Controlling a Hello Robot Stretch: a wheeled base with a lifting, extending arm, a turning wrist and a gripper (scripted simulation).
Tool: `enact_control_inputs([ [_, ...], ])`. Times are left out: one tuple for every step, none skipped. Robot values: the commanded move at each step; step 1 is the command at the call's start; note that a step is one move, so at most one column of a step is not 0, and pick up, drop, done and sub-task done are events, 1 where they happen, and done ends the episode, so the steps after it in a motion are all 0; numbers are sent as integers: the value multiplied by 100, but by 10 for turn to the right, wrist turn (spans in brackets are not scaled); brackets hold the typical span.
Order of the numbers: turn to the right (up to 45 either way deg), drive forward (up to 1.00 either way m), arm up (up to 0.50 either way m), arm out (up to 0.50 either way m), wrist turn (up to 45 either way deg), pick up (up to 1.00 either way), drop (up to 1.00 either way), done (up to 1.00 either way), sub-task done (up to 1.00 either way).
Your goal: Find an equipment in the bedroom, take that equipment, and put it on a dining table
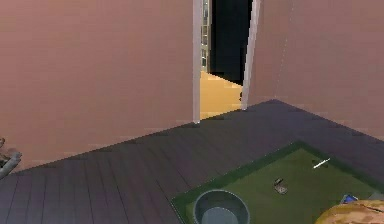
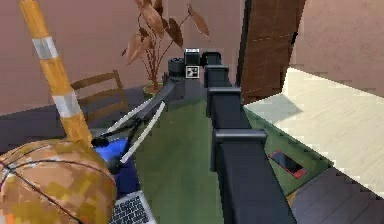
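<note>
The arm [image 2: 235, 135] runs from the arm side view's bottom edge to its upper middle above a green surface [image 2: 185, 150]; the gripper [image 2: 116, 147] slants down-left, and I cannot tell whether it holds anything

- The orange ball [image 2: 50, 185] is cut by the arm side view's left and bottom edges.
- The orange bat [image 2: 52, 70] runs past the top edge.
- The laptop [image 2: 132, 210] and the bowl [image 1: 222, 208] are cut by bottom edges.
- Whether the jaws hold anything cannot be told: a blue thing [image 2: 118, 152] lies on the bench [image 2: 185, 150] behind them.
- Right of the arm [image 2: 240, 150] lies a red flat thing [image 2: 292, 163].
</note>
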Motion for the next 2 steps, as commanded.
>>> enact_control_inputs([
  [0, 0, 0, 0, 450, 0, 0, 0, 0],
  [0, 0, 0, 0, 450, 0, 0, 0, 0],
])
